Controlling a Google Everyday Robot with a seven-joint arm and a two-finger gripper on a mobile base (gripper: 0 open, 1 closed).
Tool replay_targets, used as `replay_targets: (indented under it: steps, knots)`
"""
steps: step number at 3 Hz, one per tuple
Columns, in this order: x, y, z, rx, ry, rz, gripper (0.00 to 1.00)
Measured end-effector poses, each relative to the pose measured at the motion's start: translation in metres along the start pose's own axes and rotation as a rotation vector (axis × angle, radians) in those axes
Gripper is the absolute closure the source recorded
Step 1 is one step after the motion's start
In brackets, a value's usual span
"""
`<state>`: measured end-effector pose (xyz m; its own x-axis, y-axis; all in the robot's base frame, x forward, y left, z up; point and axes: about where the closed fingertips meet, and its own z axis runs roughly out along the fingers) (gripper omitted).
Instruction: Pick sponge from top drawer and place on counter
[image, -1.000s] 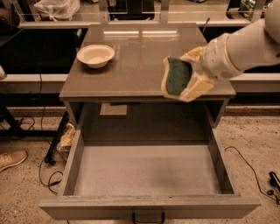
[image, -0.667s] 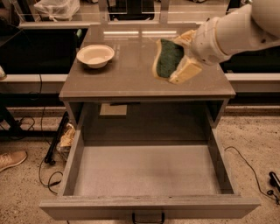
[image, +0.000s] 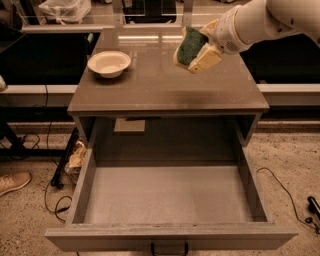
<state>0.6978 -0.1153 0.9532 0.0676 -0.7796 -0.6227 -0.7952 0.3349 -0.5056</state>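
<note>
The dark green, yellow-backed sponge (image: 189, 45) was held tilted in the gripper (image: 194, 51) above the right rear of the glossy grey-brown counter (image: 165, 85), while the top drawer (image: 167, 197) stood pulled out below.

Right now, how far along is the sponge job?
Done: the sponge is out of the open drawer. In hand: the claw has begun to open around the sponge, holding it tilted in the air over the right rear part of the counter, well away from the bowl. Left: lower it, let go on the counter and pull the arm back.
</note>
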Motion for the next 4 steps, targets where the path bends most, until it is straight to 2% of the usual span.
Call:
replay_targets:
  steps: [1,3,4]
  knots:
    - [0.013,-0.025,0.024,0.003,0.018,0.073,0.58]
    - [0.039,-0.047,0.054,-0.004,0.058,0.17,0.11]
    - [0.052,-0.048,0.061,-0.015,0.073,0.199,0.0]
